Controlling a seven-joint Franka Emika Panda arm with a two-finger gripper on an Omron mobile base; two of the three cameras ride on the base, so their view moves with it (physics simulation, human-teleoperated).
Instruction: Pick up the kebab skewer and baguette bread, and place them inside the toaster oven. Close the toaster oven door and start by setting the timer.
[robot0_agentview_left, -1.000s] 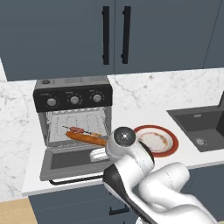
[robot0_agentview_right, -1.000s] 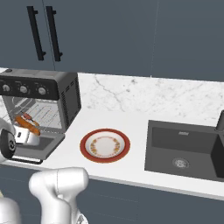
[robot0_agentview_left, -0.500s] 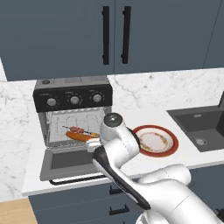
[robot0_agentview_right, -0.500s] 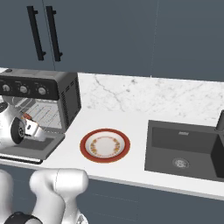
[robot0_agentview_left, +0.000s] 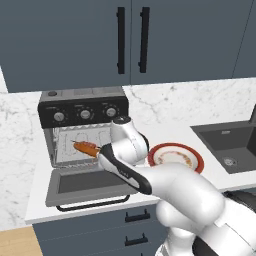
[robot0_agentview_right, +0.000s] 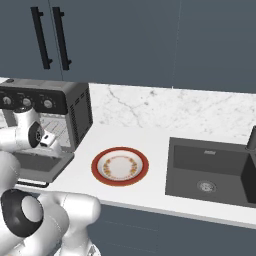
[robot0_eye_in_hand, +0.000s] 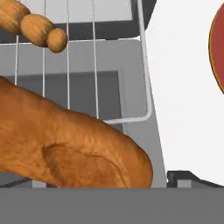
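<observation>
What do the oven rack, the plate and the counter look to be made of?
Rack: thin pale rods with a bent rim, probably bare metal wire. Plate: glossy, red rim around a cream centre with an orange pattern, likely glazed ceramic. Counter: white with faint grey veining, looks like polished marble or an imitation.

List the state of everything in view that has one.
Oven door: dropped fully open.
Bread: lying on the wire rack inside the oven.
Skewer: on the rack too, beyond the bread.
Plate: empty, on the counter.
Gripper: jaws open, holding nothing.
Sink: empty.
</observation>
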